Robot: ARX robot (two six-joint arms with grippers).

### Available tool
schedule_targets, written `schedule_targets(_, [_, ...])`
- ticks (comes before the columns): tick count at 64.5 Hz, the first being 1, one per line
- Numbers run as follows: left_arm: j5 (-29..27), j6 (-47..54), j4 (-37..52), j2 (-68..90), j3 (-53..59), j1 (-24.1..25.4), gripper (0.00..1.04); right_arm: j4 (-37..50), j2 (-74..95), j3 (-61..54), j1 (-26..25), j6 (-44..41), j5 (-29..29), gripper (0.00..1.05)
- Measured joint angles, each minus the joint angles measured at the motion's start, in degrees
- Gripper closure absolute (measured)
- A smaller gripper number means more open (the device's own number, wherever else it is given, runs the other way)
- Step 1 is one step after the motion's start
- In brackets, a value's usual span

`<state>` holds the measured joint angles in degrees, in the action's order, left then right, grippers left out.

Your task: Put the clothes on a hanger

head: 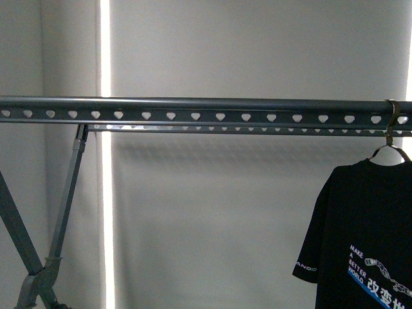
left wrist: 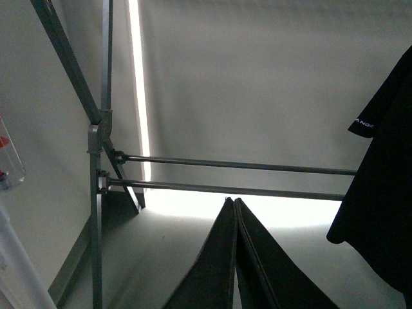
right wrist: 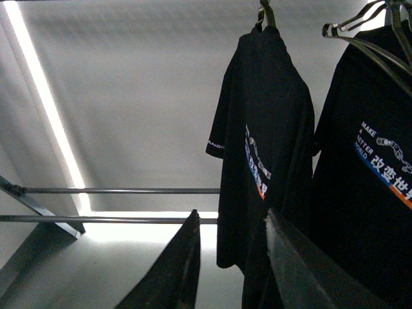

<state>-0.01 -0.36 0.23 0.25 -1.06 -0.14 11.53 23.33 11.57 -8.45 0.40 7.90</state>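
Note:
The dark grey rack rail (head: 193,111) with heart-shaped holes runs across the front view. A black T-shirt (head: 367,238) with "MAKE A BETTER WORLD" lettering hangs at its right end from a wire hanger's hook (head: 391,125). Neither gripper shows in the front view. My left gripper (left wrist: 233,202) is shut and empty, with the shirt's sleeve (left wrist: 380,167) off to one side. My right gripper (right wrist: 232,215) is open and empty. Two black T-shirts show in its view, one (right wrist: 264,129) whose lower edge appears between the jaws, and a nearer one (right wrist: 367,167).
Crossed grey legs (head: 61,212) stand at the rack's left end and also show in the left wrist view (left wrist: 96,129). Two thin lower bars (left wrist: 244,166) span the rack. A pale wall with a bright vertical strip (head: 105,58) is behind.

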Motion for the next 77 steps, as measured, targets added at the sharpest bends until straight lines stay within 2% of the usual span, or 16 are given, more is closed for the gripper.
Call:
schedule_targets(4, [0.0,0.0,0.0,0.0,0.0,0.0,1.01,0.0,-1.9,-2.0,1.6,-0.2,-1.6,0.90])
schedule_targets(7, [0.0,0.0,0.0,0.0,0.0,0.0,1.01,0.0,-3.6,-3.3,6.1,-0.2,-7.0,1.03])
schedule_targets(12, [0.0,0.0,0.0,0.0,0.0,0.0,1.01,-0.3,-5.5,-4.9,8.1,-0.4,-7.4,1.02])
schedule_targets(45, [0.0,0.0,0.0,0.0,0.0,0.0,1.01,-3.3,-12.6,-9.0,8.2,-0.4,-7.8,1.02])
schedule_targets(51, [0.0,0.0,0.0,0.0,0.0,0.0,1.01,-10.8,-19.5,-9.9,8.2,-0.4,-7.8,1.02])
schedule_targets(58, [0.0,0.0,0.0,0.0,0.0,0.0,1.01,-11.4,-22.8,-11.1,8.2,-0.4,-7.8,1.02])
schedule_targets(62, [0.0,0.0,0.0,0.0,0.0,0.0,0.92,-11.4,-23.0,-11.1,8.2,-0.4,-7.8,0.96])
schedule_targets(77, [0.0,0.0,0.0,0.0,0.0,0.0,0.51,-11.4,-23.1,-11.2,8.2,-0.4,-7.8,0.56])
